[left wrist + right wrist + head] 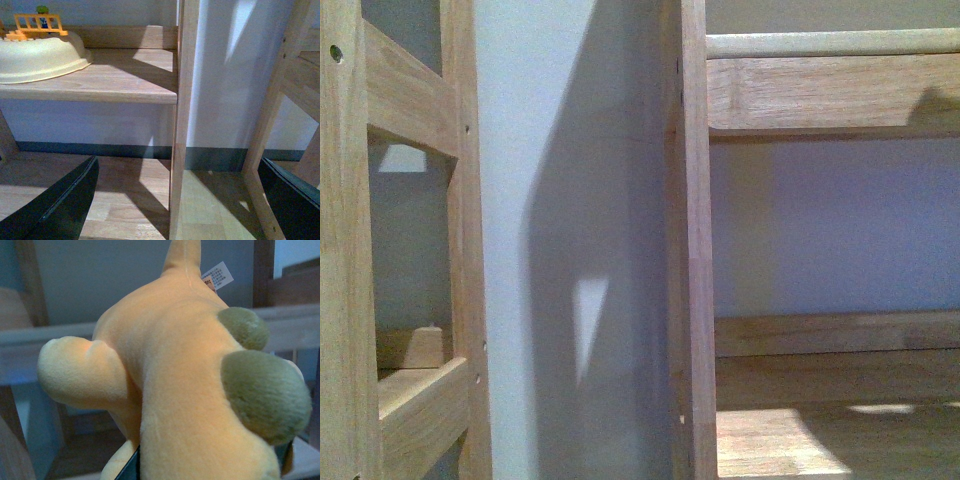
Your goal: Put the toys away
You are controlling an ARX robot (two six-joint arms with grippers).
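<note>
Front view: no arms or gripper in shot. A wooden upright post [692, 250] runs top to bottom at centre-right of the frame. Right of it, a shelf board [820, 92] w/ a rounded rail on top sits in the upper right, and a lower shelf [800, 440] w/ a sunlit patch in the lower right. A second wooden frame [410, 240] fills the left edge. Between the two, a pale wall [520, 200] w/ a slanted shadow. No toy visible here.

Left wrist view: left gripper [177, 197] spread wide, nothing between its dark fingers [65, 205], which show at lower left and lower right of the frame. A wooden shelf [110, 80] spans the upper left; on it a cream bowl-shaped item [40, 57], upper-left corner, w/ a small orange fence piece [39, 22] on top of it. A vertical shelf post [182, 120] cuts down the centre. Floor boards [125, 195] below, dark skirting strip [100, 149] along the wall base.

Right wrist view: orange-yellow plush toy [175, 370] fills most of the frame, very close to the camera, lifted clear of the shelving behind. Two olive-green patches [262, 395] on its right side, a white tag [217, 276] near top centre. A rounded limb sticks out at centre-left. Dark edges of the right gripper [210, 465] show at the bottom of the frame, on either side of the plush; it's closed on the toy. Blurred shelf rail [30, 340] behind.
</note>
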